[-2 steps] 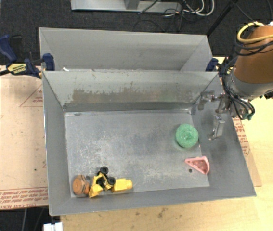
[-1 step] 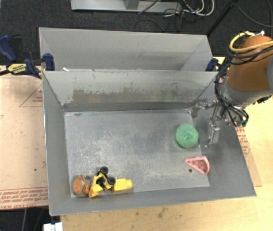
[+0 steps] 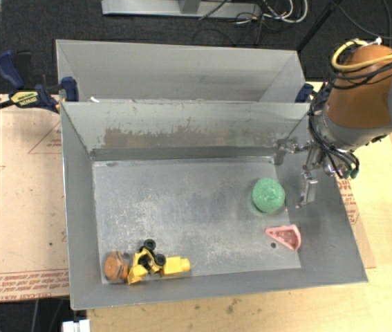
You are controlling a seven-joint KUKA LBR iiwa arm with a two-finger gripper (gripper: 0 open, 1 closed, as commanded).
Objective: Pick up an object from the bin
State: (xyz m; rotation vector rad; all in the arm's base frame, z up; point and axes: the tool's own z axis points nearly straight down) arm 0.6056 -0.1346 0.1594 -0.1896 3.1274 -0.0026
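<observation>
**Pincer hangs just right of the green ball**

The pincer [image 3: 307, 185] hangs at the right side of the grey bin [image 3: 182, 206], low over the spot where the floor meets the sloping right wall. The orange-covered wrist [image 3: 358, 102] is above it in the upper right of the frame. Whether the pincer is wide or narrow cannot be told from this angle, and nothing can be seen held in it.

The nearest thing is a round green ball [image 3: 268, 195], just to the left of the pincer and a touch lower in the frame, apart from it. Being round, it has no long axis to line up with. By my reading the coming move turns on a short shift to the left before going down.

A flat pink, roughly triangular piece [image 3: 284, 238] lies below the ball, near it but not touching. A small heap of yellow, black and brown bits [image 3: 146, 263] sits well apart at the lower left.

No brand, label or writing can be read on any of these things.
</observation>
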